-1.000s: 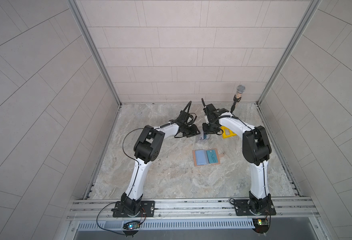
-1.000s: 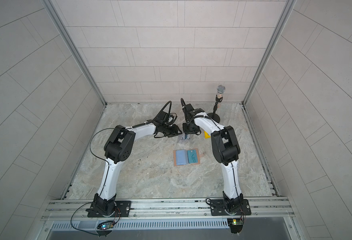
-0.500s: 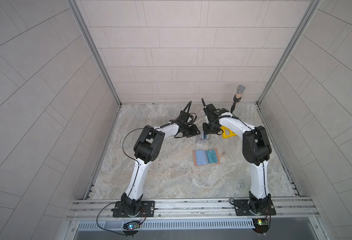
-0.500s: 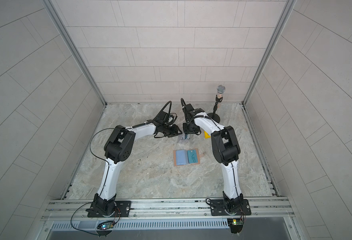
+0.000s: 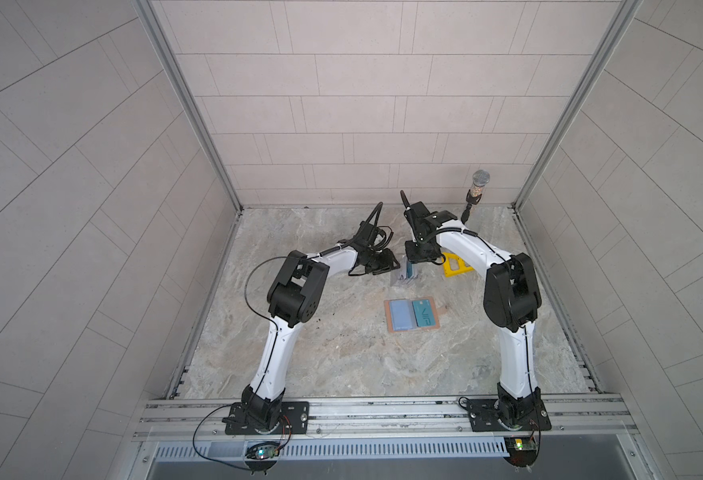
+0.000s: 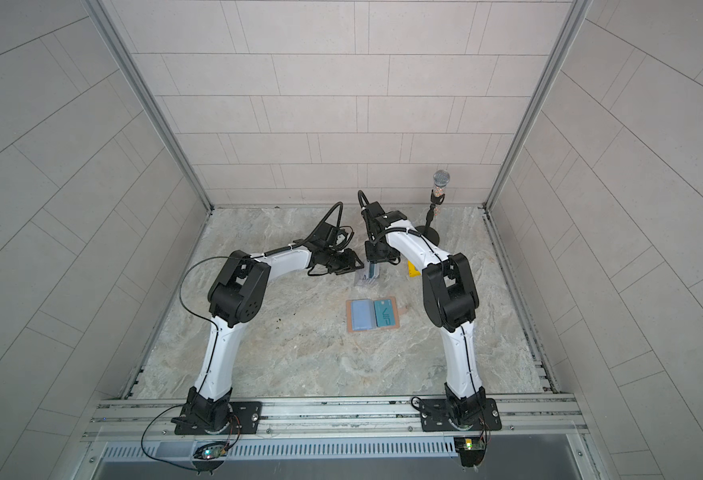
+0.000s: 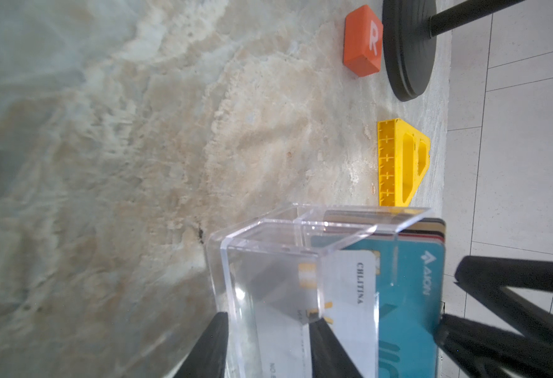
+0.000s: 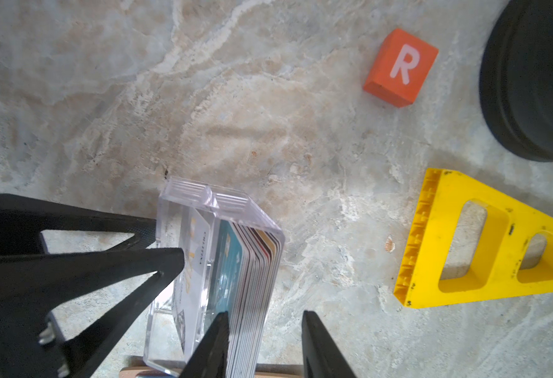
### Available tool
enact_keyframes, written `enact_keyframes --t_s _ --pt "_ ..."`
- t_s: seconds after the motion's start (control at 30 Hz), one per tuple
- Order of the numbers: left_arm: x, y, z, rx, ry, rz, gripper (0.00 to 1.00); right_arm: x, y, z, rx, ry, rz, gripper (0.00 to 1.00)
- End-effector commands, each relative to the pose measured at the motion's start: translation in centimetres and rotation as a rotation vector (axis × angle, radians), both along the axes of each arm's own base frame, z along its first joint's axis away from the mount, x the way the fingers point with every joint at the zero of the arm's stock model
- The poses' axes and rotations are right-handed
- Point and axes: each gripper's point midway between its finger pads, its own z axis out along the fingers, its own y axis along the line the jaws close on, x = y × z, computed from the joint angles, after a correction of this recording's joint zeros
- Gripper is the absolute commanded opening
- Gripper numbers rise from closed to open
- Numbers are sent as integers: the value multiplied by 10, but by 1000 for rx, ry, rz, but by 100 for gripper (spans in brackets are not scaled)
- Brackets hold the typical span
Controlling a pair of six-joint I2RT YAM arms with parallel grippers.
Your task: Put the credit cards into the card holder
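We see the clear acrylic stand [image 8: 186, 203] holding an upright stack of thin plastic credit cards [image 8: 255, 261], whitish and teal foremost. The tan leather-like folding card holder [image 5: 412, 329] lies open nearby, a teal card [image 5: 424, 312] in one half. The left gripper [image 7: 268, 320] pinches the stand's front, the right gripper [image 8: 265, 314] straddles the stack, jaws apart; we cannot count the rear cards.

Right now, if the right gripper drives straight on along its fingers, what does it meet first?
Probably the credit cards: the right gripper straddles the stack's edge in the clear acrylic stand, so one finger would scrape down the cards, then reach the stand. Depth is unclear.
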Motion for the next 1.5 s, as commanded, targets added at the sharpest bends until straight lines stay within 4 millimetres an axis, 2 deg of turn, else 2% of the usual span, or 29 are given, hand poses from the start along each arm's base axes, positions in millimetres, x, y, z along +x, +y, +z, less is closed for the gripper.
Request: enact_keyframes --t_s 0.0,0.23,0.5,1.03,1.47 --pt "-12 19 -27 104 66 20 43 -5 -4 13 -29 -5 5 38" --pt "-12 19 -28 101 65 21 44 -4 16 15 60 -6 30 42" --pt "-12 18 -29 99 69 20 43 -1 8 -2 12 11 -4 42" --pt "-12 18 -29 96 70 20 43 -2 11 -31 13 65 -18 41" --pt "-15 20 -32 103 77 23 43 -3 4 -39 -38 80 -20 40"
